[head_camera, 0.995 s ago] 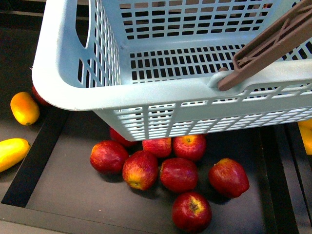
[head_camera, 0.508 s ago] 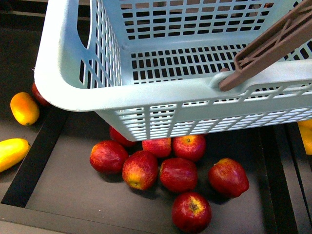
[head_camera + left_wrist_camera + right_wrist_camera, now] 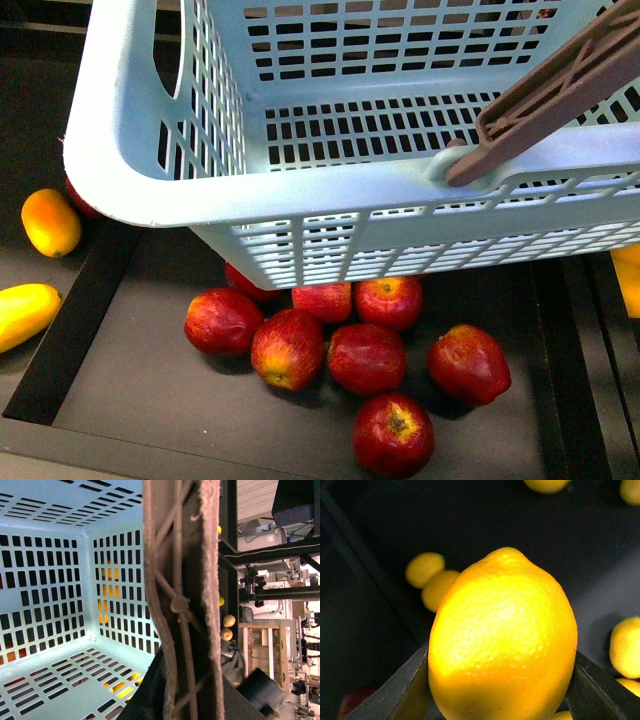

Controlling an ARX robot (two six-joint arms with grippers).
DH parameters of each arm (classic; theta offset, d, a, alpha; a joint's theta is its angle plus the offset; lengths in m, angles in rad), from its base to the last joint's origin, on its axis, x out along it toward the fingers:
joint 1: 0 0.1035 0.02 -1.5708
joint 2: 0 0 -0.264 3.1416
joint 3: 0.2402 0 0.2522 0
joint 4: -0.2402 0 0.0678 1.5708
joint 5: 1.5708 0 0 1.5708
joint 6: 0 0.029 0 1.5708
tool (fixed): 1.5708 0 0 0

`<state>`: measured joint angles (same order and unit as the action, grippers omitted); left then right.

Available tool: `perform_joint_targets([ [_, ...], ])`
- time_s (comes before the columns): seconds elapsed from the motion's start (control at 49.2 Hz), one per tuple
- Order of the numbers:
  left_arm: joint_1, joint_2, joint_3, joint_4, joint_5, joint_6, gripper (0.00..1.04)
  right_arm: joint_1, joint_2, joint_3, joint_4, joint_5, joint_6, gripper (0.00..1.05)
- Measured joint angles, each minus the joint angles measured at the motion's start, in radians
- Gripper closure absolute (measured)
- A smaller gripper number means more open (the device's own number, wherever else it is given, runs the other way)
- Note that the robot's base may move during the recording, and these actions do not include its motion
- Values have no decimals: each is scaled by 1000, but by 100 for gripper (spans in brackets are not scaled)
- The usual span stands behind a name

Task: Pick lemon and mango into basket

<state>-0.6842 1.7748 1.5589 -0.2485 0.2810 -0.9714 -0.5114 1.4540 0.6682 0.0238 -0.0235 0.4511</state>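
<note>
Right wrist view: the right pincer (image 3: pixel 500 692) is clamped on the lemon (image 3: pixel 502 640), one finger on each flank at its widest girth. Firm, dimpled and probably light, the lemon should stay put held there. Beneath the pincer, yellow fruits (image 3: pixel 432 577) lie in a dark bin (image 3: pixel 470 520). The basket (image 3: pixel 130 150) shows no fruit inside. Its handle (image 3: pixel 182 605) runs right against the left pincer (image 3: pixel 150 700), but I cannot tell whether that pincer grips it.

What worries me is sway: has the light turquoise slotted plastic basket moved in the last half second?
Yes, slightly. The basket has drifted leftward at its near left corner, judged against the red apples below, which stayed put.
</note>
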Motion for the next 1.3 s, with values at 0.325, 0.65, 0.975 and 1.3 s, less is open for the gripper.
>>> perform_joint_targets([
  [0.325, 0, 0, 0, 0, 0, 0, 99, 92, -317, 77, -138, -53, 25, 42],
  [0.65, 0, 0, 0, 0, -1, 0, 99, 397, -317, 129, -87, 26, 102, 42],
  [0.975, 0, 0, 0, 0, 0, 0, 99, 605, -208, 165, 8, 77, 101, 42],
  [1.3, 0, 0, 0, 0, 0, 0, 99, 672, -133, 156, 61, 117, 43, 19],
])
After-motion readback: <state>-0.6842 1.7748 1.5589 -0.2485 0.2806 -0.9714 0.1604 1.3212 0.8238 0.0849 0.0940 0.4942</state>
